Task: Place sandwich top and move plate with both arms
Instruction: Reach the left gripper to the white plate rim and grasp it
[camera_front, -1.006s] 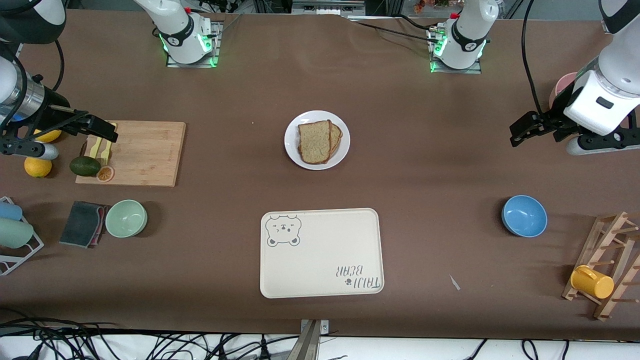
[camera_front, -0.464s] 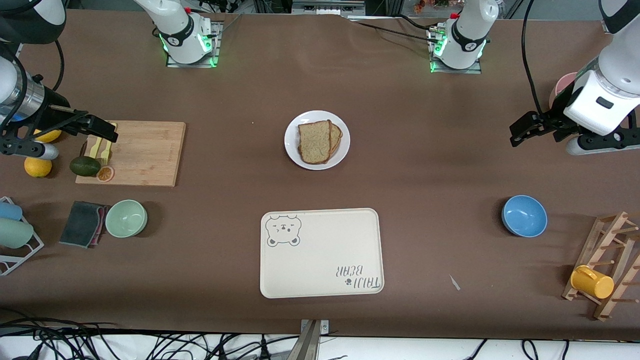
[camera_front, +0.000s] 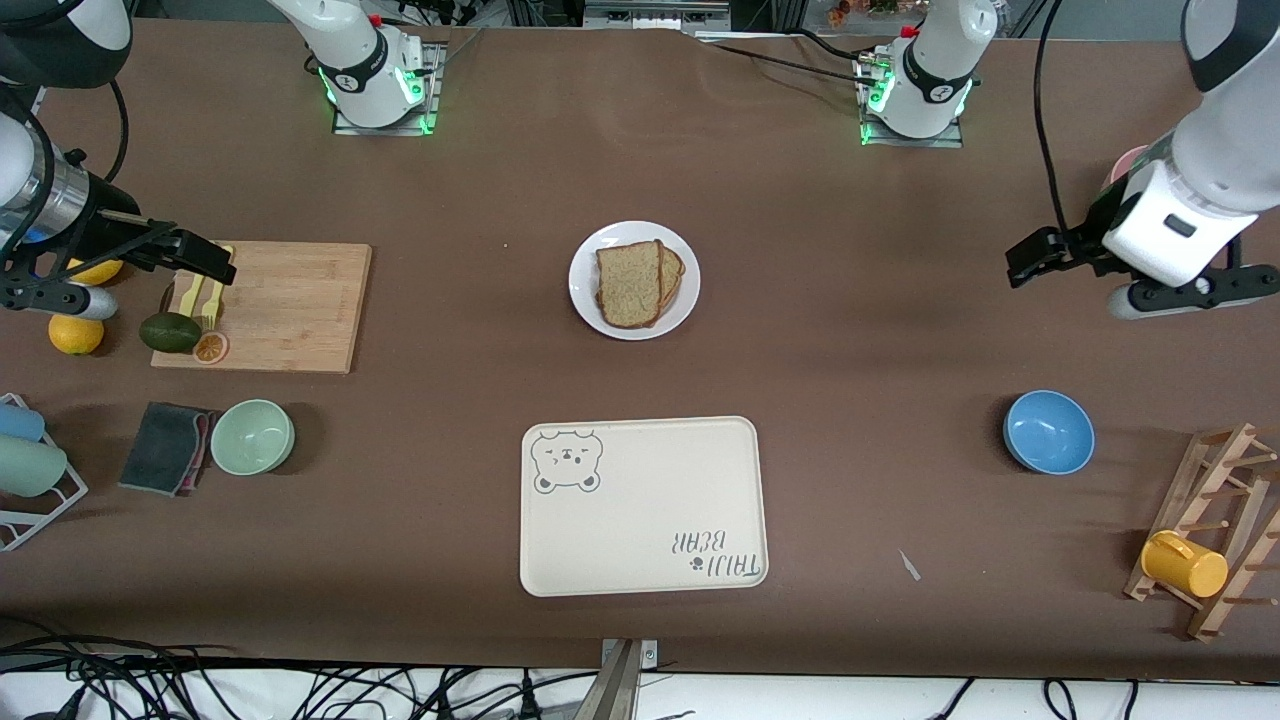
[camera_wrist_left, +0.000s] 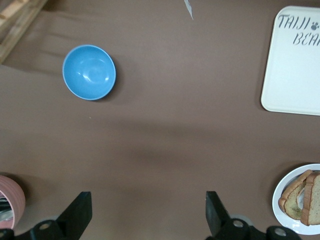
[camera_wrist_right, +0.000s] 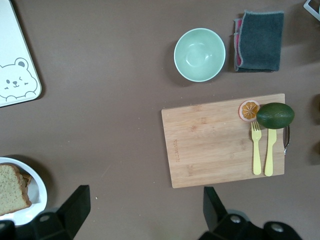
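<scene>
Speckled tan-grey bread slice (camera_front: 630, 284) lies on the small round white plate (camera_front: 634, 232) at mid-table, atop a browner slice, farther from the camera than the cream bear tray (camera_front: 640, 510). Left gripper (camera_front: 1035, 258) and right gripper (camera_front: 205, 258), both spread wide and empty, hang well apart from the plate, at opposite table ends; the right one is over the wooden cutting board (camera_front: 290, 305).

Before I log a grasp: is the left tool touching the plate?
Apart. The front view shows the left tool open in the air, with bare table between it and the plate.
</scene>
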